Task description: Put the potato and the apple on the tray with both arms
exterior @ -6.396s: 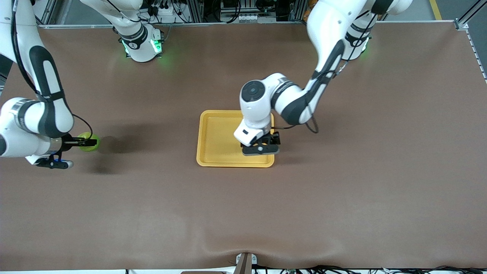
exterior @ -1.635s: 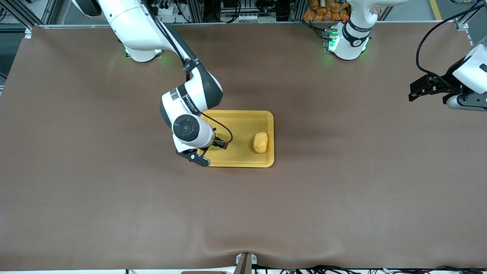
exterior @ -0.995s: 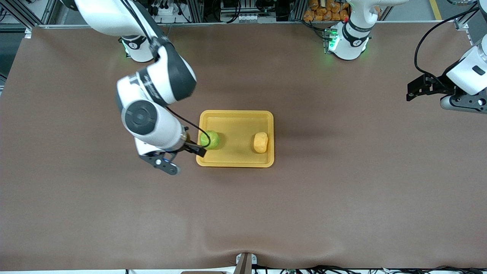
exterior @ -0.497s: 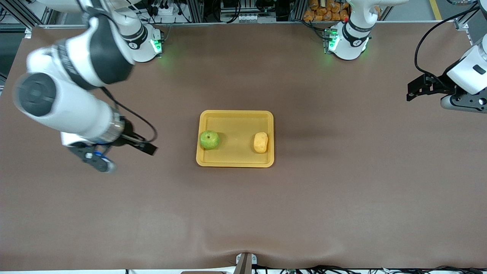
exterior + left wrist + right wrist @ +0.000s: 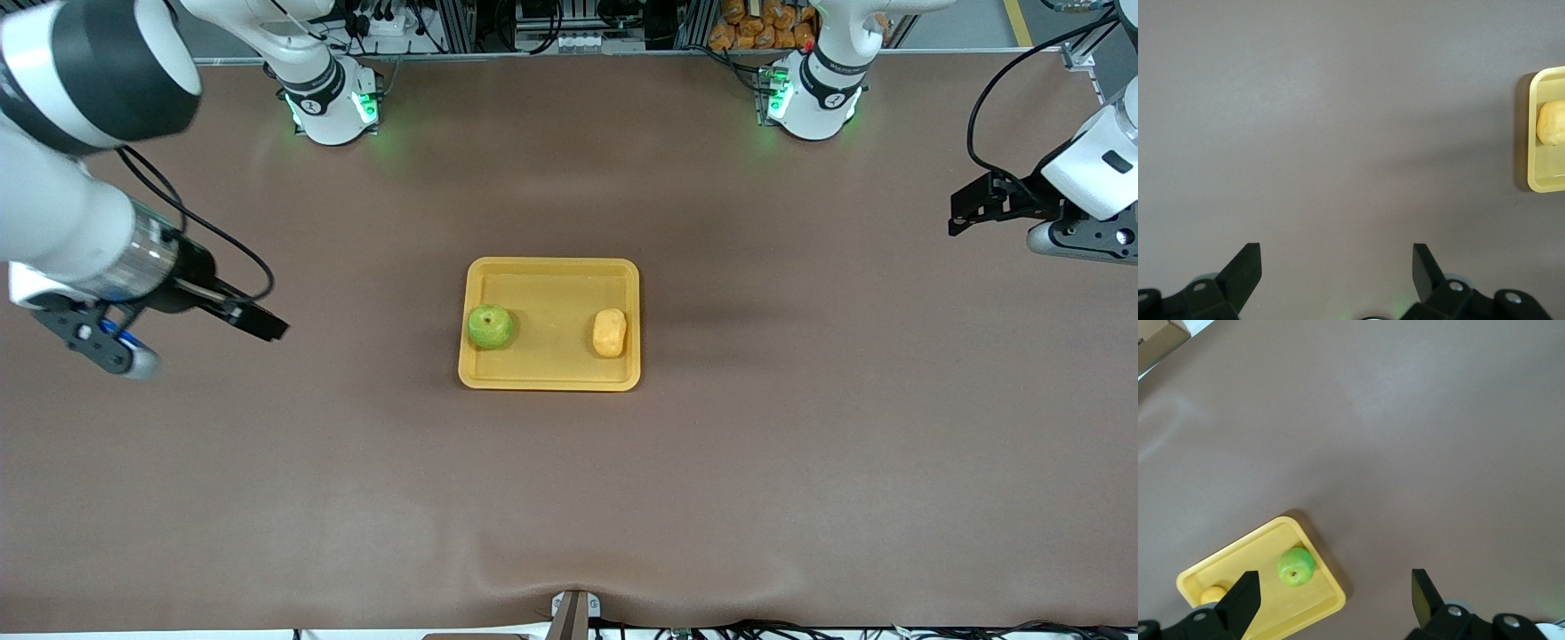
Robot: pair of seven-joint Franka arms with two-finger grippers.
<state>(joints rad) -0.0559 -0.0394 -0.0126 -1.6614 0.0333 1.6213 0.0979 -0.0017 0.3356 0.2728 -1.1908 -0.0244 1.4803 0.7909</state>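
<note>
Apple, potato on tray

Layout check: both items in the tray, both arms clear of it.

I find the tray at the middle of the surface. In it, the apple sits at the end toward the right arm's side, and the potato sits at the end toward the left arm's side, the two well apart. I have the right claw up over bare surface at the right arm's end, fingers spread, nothing between them. The left claw hangs over the left arm's end, also spread and holding nothing.
</note>
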